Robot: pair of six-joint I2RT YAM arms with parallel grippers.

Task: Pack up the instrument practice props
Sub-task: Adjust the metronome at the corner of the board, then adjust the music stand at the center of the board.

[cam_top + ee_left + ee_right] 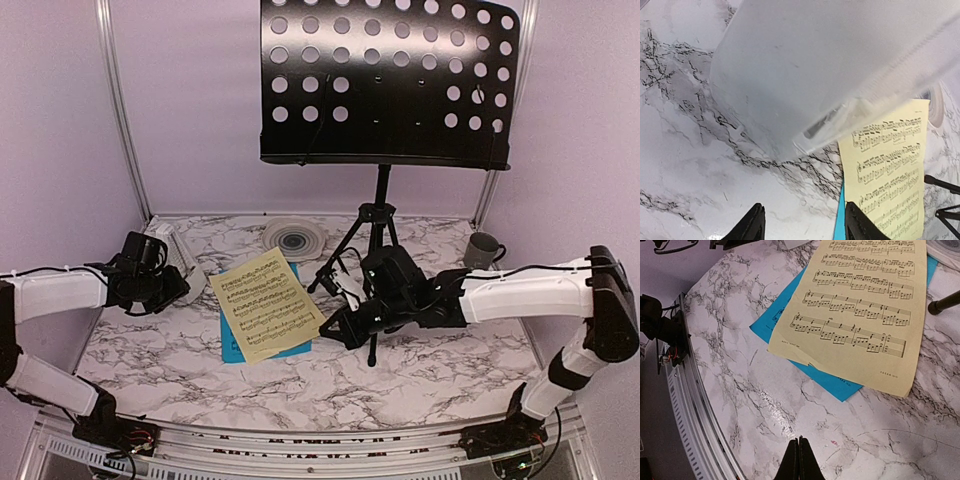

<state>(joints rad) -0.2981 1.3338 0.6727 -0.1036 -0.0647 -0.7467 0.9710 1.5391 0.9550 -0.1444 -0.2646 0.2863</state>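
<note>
Released, the left hand (804, 217) lines up on the white metronome (805, 75) filling the upper frame, and next probably needs to close around it; the right hand (799, 452) is clenched empty.

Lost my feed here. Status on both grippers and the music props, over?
Left gripper open, empty, facing white metronome. Right gripper shut, empty, near yellow sheet lying on blue sheet. Music stand upright, close by right gripper.
</note>
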